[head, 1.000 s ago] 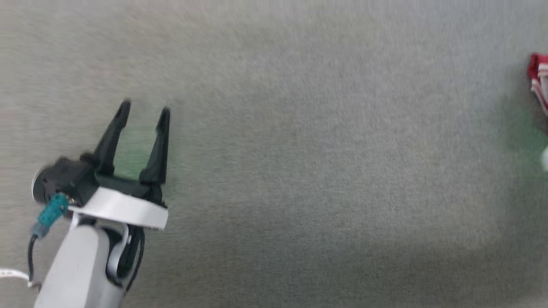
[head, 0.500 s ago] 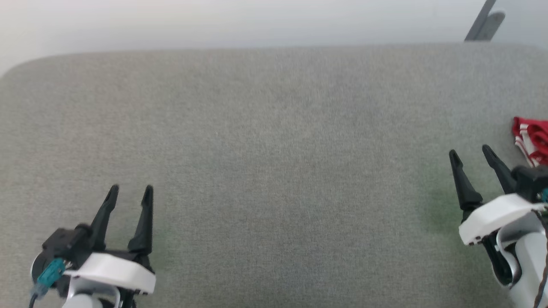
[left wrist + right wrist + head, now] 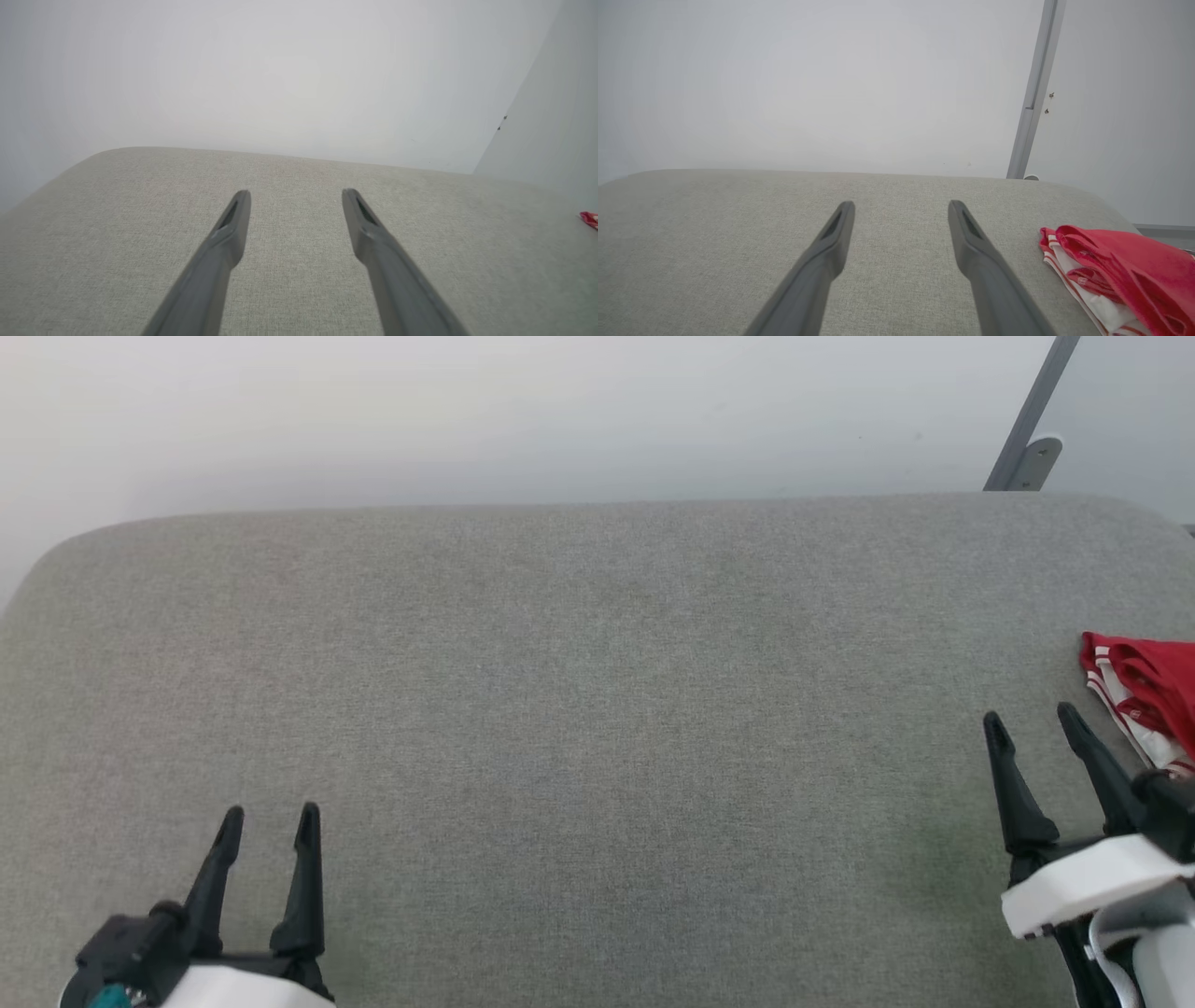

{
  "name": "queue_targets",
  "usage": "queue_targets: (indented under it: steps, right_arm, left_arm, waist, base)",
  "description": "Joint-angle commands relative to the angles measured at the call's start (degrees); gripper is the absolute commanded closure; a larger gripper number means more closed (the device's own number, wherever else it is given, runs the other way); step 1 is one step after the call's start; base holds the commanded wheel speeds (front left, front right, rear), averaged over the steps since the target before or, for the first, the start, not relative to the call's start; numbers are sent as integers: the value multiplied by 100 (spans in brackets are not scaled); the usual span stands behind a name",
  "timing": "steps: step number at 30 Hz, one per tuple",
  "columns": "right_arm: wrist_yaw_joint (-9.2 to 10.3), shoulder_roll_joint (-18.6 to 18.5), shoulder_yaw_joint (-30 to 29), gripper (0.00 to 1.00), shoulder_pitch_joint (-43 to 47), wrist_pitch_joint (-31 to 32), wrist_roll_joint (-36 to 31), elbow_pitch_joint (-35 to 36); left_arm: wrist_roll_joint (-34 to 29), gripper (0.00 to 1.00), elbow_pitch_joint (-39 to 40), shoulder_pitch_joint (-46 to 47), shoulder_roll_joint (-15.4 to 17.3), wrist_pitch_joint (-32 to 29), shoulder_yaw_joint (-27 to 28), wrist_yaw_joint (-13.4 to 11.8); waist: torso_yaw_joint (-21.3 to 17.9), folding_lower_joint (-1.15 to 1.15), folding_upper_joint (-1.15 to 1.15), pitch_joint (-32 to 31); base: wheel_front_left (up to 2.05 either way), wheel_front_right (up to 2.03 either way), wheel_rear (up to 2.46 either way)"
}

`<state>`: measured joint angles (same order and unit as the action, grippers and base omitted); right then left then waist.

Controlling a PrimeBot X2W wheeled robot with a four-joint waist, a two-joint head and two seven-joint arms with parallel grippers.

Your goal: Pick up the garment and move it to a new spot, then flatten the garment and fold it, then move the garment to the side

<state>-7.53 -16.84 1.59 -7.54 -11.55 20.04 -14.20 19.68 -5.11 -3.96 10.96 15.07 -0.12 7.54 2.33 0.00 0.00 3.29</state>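
Head view has been raised since a second ago, so both grippers are framed. Left gripper (image 3: 269,826) and right gripper (image 3: 1036,726) are held parted, empty. Bunched red jersey (image 3: 1144,695) lies far right on the grey cushion (image 3: 579,709), judged already moved aside.

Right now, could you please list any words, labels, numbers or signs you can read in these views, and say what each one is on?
None can be read. The bunched red jersey shows only red cloth and white-and-red striped trim; no lettering is exposed. The grey padded surface, the left gripper and the right gripper bear no legible marking.
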Motion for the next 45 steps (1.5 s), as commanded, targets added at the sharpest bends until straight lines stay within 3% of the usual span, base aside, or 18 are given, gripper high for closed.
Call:
queue_targets:
  steps: [1, 10, 30, 31, 35, 45]
  right_arm:
    - [10, 56, -70, 0, 130, 50, -42, 135]
    - [9, 302, -349, 0, 551, 347, -131, 663]
    - [9, 501, -292, 0, 506, 448, -155, 883]
    - [1, 483, -293, 100, 545, 465, -145, 865]
    - [0, 571, -281, 100, 620, 482, -96, 683]
    - [1, 681, -354, 100, 546, 664, 909, 598]
  left_arm:
    - [-29, 0, 58, -110, -11, 13, 24, -14]
    - [-56, 0, 202, -288, -64, 13, 111, -14]
    - [-91, 0, 198, -129, -88, 13, 150, -14]
    - [-21, 100, 193, -204, -76, 0, 144, 0]
    - [40, 100, 25, -244, -179, -25, 98, 1]
    - [1086, 100, -86, -76, -216, -265, 114, -8]
  waist:
    - [3, 0, 0, -13]
    - [30, 0, 0, -38]
    - [0, 0, 0, 135]
    - [4, 0, 0, 135]
    - [1, 0, 0, 144]
    - [-18, 0, 0, 108]
  base:
    - [0, 0, 0]
    - [0, 0, 0]
    - [0, 0, 0]
    - [0, 0, 0]
    - [0, 0, 0]
    - [0, 0, 0]
